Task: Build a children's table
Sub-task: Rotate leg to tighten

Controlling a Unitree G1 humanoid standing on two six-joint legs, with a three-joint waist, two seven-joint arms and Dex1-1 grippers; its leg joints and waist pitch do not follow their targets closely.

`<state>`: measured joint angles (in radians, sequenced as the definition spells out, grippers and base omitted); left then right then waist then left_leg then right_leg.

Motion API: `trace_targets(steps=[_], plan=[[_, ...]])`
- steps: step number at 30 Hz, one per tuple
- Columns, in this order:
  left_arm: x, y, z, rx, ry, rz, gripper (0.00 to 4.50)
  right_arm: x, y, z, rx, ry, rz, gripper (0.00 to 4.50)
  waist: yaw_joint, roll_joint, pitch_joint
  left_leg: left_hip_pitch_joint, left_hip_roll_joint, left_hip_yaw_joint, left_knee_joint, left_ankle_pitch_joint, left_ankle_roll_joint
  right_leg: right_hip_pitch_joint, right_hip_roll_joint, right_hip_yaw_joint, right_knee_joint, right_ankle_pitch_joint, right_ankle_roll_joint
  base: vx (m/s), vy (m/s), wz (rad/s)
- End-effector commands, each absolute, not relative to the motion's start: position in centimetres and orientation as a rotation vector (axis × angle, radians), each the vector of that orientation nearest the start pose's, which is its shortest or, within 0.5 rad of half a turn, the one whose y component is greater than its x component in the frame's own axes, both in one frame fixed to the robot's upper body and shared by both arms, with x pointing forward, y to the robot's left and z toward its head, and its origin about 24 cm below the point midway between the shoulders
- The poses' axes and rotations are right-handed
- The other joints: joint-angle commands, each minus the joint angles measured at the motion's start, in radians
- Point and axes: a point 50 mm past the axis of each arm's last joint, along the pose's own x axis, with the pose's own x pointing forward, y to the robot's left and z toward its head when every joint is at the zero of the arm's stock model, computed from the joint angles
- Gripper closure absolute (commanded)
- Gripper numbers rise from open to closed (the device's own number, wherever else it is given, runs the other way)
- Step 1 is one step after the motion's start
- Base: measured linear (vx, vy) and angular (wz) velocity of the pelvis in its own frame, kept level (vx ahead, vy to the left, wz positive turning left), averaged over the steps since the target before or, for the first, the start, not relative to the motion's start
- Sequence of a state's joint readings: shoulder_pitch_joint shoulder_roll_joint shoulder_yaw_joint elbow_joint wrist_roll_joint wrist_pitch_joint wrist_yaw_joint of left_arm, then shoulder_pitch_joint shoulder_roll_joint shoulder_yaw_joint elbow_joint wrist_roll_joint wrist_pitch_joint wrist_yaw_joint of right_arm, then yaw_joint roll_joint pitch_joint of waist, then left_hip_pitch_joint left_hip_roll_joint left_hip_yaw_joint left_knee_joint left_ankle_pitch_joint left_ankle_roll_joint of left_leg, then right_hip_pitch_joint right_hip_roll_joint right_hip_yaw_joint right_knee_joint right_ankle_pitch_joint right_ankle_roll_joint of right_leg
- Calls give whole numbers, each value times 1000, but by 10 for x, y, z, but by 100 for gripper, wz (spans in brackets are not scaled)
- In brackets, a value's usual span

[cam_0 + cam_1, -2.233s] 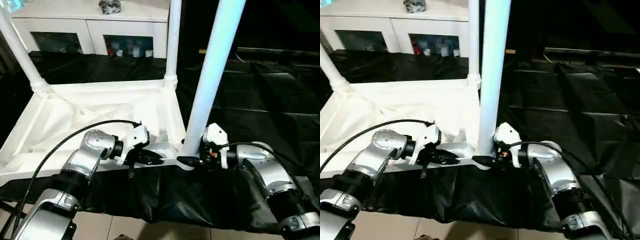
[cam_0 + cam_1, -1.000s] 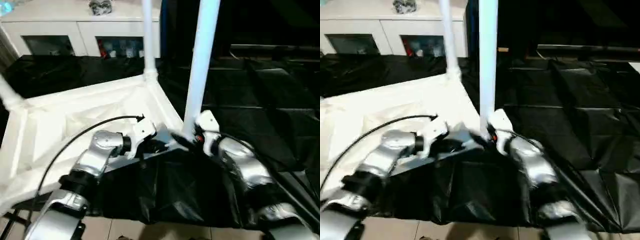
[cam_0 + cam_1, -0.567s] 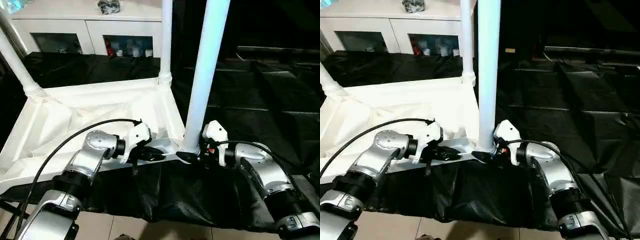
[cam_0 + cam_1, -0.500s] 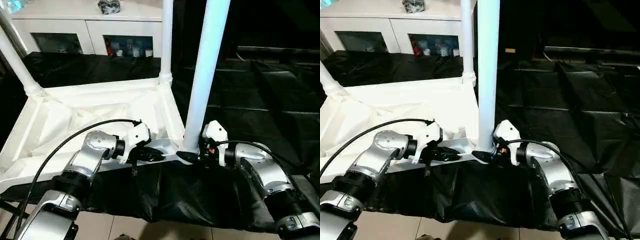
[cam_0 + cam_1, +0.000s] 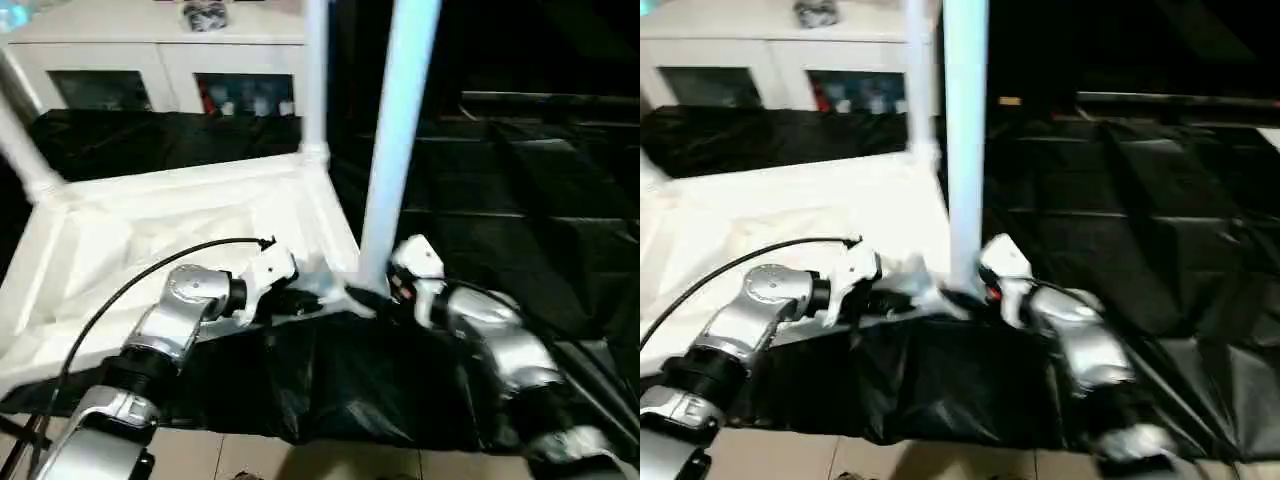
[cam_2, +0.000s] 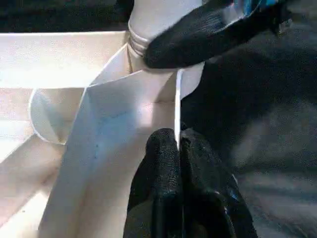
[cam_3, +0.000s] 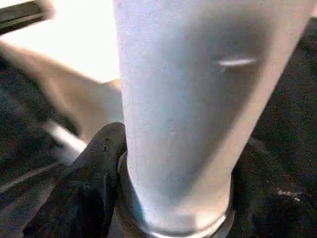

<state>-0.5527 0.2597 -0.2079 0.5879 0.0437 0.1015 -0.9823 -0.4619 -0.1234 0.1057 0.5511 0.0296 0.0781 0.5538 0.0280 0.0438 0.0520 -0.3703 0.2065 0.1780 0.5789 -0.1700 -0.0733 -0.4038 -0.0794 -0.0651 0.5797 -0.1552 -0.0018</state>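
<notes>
Left end effector [image 6: 177, 148] pinches tabletop rim [image 6: 177, 106]; right end effector [image 7: 173, 198] clasps leg [image 7: 193, 99].

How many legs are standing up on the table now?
3: near leg by the right gripper, far leg, and far-left leg. A fourth may be out of view.

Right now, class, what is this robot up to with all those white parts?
The robot is assembling a white plastic children's table that lies upside down on black sheeting. Its left hand is shut on the thin rim of the white rectangular table top. Its right hand grips the base of the near white tube leg, which stands upright in the near corner socket. Two more white legs already stand in the far corners.
</notes>
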Motion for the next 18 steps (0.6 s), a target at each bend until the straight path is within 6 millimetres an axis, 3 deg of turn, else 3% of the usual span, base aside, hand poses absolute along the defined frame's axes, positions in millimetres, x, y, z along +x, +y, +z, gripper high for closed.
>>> trace_targets(steps=[1,4,5,9,10,12,16,18], plan=[[327,92,63,303,237,-1112,450,324,-96,27,-118,263,641,180,-1,-7,-66,13,15,-6,-69,-287,11,44,-52,32,-74,-382,-185,0,0,0],[330,75,66,271,212,-1052,450,330,-85,26,-112,264,534,180,3,-2,-69,11,14,-5,-67,-256,18,46,-51,34,-67,-310,-202,0,0,0],[330,70,67,269,201,-1042,450,332,-80,26,-131,254,517,180,3,6,-70,10,13,-5,-66,-245,18,46,-52,34,-64,-289,-208,0,0,0],[329,66,68,274,190,-1037,450,335,-76,28,-145,234,495,180,5,3,-76,6,11,-3,-60,-211,39,52,-51,34,-58,-215,-219,0,0,0],[328,66,67,273,191,-1042,450,335,-76,28,-123,235,491,145,7,16,-76,6,11,-4,-60,-199,44,52,-51,33,-55,-190,-227,0,0,0],[326,67,66,276,194,-1062,450,335,-77,28,-88,240,498,110,6,11,-77,5,11,-2,-58,-197,55,55,-50,33,-54,-167,-237,0,0,0],[322,74,63,288,197,-1102,450,333,-82,28,-120,226,527,89,5,12,-75,7,13,-2,-60,-208,59,54,-50,32,-55,-181,-243,0,0,0],[319,79,62,297,198,-1129,450,331,-87,29,-148,218,573,89,7,6,-75,7,13,-2,-60,-214,59,55,-51,32,-56,-197,-240,0,0,0]])
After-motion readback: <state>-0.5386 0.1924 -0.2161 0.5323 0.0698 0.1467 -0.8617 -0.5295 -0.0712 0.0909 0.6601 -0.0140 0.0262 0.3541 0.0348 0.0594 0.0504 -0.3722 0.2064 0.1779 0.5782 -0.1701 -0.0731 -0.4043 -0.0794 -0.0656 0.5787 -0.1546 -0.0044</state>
